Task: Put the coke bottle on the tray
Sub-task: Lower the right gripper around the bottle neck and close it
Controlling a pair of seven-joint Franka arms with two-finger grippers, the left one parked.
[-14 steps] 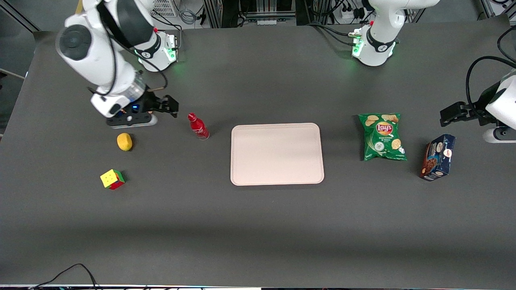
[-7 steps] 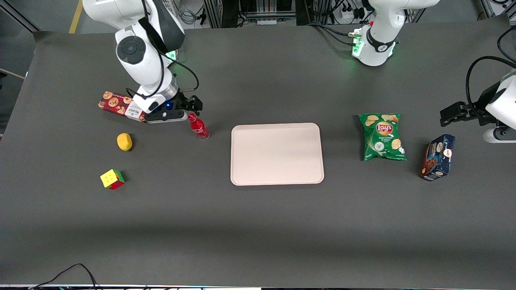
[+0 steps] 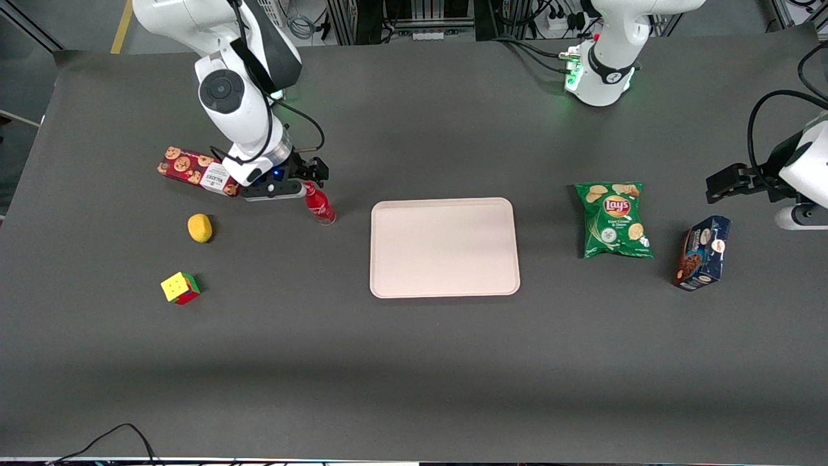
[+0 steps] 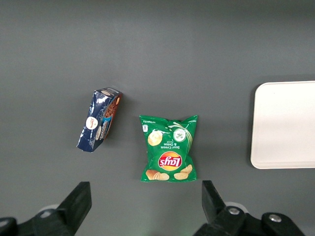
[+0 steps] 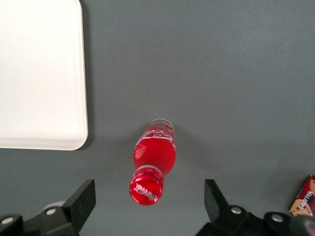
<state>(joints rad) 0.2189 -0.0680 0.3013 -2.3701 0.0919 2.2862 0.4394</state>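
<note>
The dark grey surface (image 3: 414,362) lies bare along its whole near edge, a wide open strip from one end to the other. First in from that strip is one colour cube (image 3: 180,288), at about eight o'clock from the tray (image 3: 445,247), and past it one yellow lemon-like piece (image 3: 200,228). The single tray, pale pinkish-beige with a low rim and rounded corners, sits flat near the middle with nothing on it and open surface all round its edges. Toward the parked arm's end lie one green chips bag (image 3: 613,220) and one dark blue biscuit box (image 3: 702,252), the box at about four o'clock from the bag and well apart from the tray. The one coke bottle (image 3: 317,203) stands on the surface near the tray's corner, at about ten o'clock from the tray's middle, with a clear gap between bottle and rim; the wrist view shows it upright, red cap (image 5: 146,187) toward the camera. The claw (image 3: 309,184) hangs over the bottle's cap, and the right wrist view shows its two fingers (image 5: 83,201) spread wide on either side of the bottle, touching nothing. One red cookie box (image 3: 194,170) lies flat at about nine o'clock from the claw, partly covered by the arm. Farther still the surface runs bare to the arm bases, with cables and racks above its edge.
</note>
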